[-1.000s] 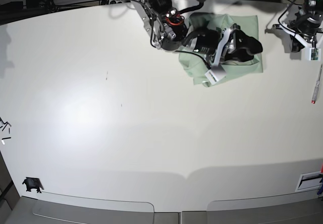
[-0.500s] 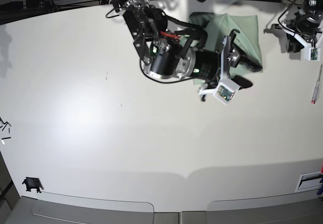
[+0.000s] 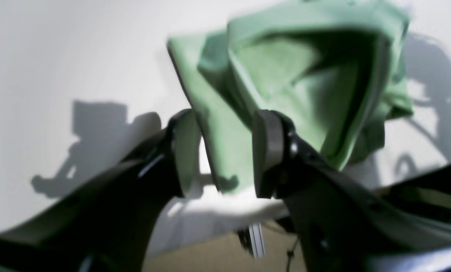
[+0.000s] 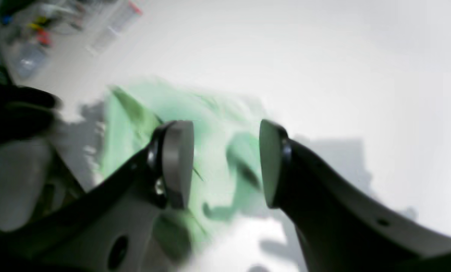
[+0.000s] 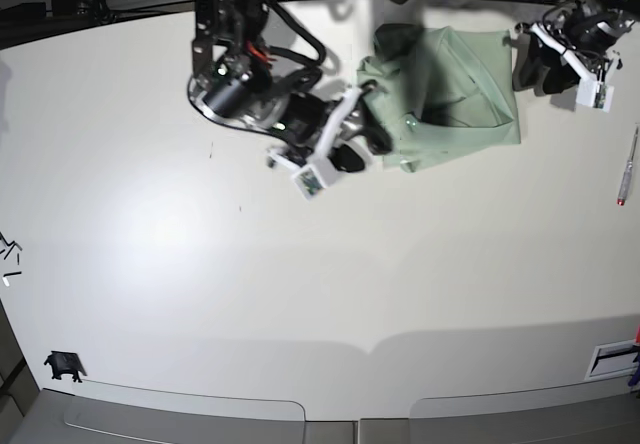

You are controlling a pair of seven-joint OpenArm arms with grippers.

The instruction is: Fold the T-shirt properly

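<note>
The pale green T-shirt (image 5: 445,94) lies folded and a little rumpled at the back right of the white table (image 5: 300,264). My right gripper (image 5: 352,152) hangs open at the shirt's lower left edge. In the right wrist view it (image 4: 221,162) is open and empty, with the blurred shirt (image 4: 142,113) beyond it. My left gripper (image 5: 527,60) is at the shirt's upper right edge. In the left wrist view it (image 3: 223,155) is open and a fold of the shirt (image 3: 285,75) shows between the fingers. I cannot tell whether it touches them.
A red-tipped pen (image 5: 627,169) lies at the table's right edge. A white slotted part (image 5: 610,360) sits at the front right. A small black object (image 5: 63,366) is at the front left, with dark bits (image 5: 10,254) at the left edge. Cables run along the back.
My right arm has swung left off the top of the shirt to its left edge. My left gripper has moved toward the shirt's right edge. The shirt's fold looks looser.
</note>
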